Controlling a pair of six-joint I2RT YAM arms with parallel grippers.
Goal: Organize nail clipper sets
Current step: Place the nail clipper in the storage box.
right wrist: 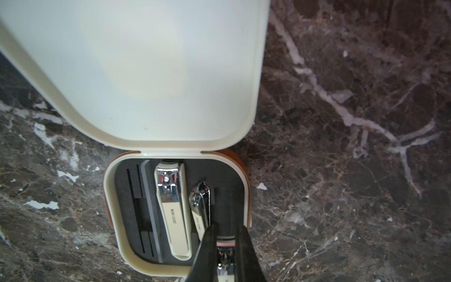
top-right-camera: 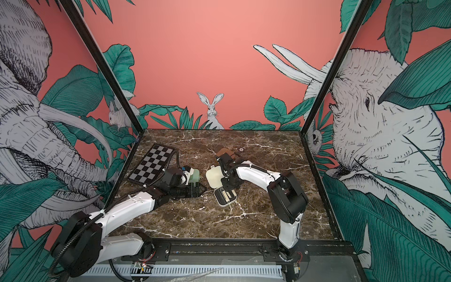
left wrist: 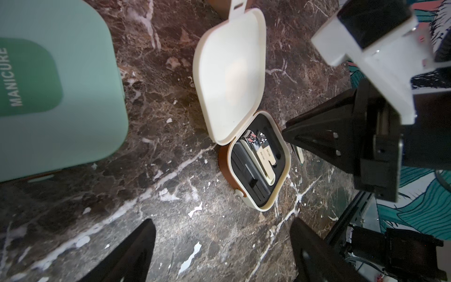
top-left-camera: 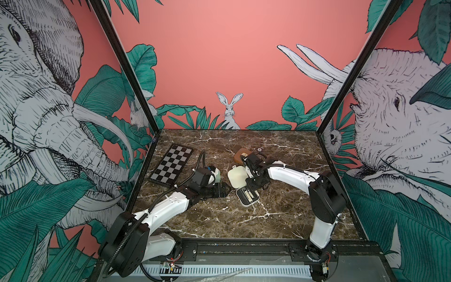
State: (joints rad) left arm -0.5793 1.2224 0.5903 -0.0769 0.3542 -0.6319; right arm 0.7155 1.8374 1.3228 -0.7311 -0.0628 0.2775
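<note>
"Cream case [right wrist: 109, 202] open in the middle of the tabletop [right wrist: 341, 171], lid [right wrist: 146, 73] laid back. What worries you?"

"The right claw [right wrist: 227, 234]. It is clamped on a cream tool [right wrist: 225, 256], low over the black insert [right wrist: 224, 175]. I take the tool for a third clipper, but the fingers hide most of it."

"And the slots below?"

"The big clipper [right wrist: 172, 214] lies flat in its bed. The small clipper [right wrist: 198, 207] next to it is tilted, one end up, just beside a finger of the claw. If the tool is let go there, I judge it lands on that clipper or across a ridge, not in a slot."

"Then the lid won't shut."

"Likely not. A finger could also nudge the tilted one further out, or drag the whole cream case. It looks light, the marble looks slick, and nothing steadies it."

"What about the left claw [left wrist: 222, 221]?"

"Its jaws are wide apart and hold nothing. It is low by the tabletop, near the cream case but not touching it. The mint case [left wrist: 85, 109], closed, is just beside that arm, and a careless swing could shove it."

"And the brown case [top-left-camera: 240, 155]?"

"It is at the back, behind the right arm, half hidden. I cannot tell whether it is shut. A wide pull-back by that arm might clip it."
</note>
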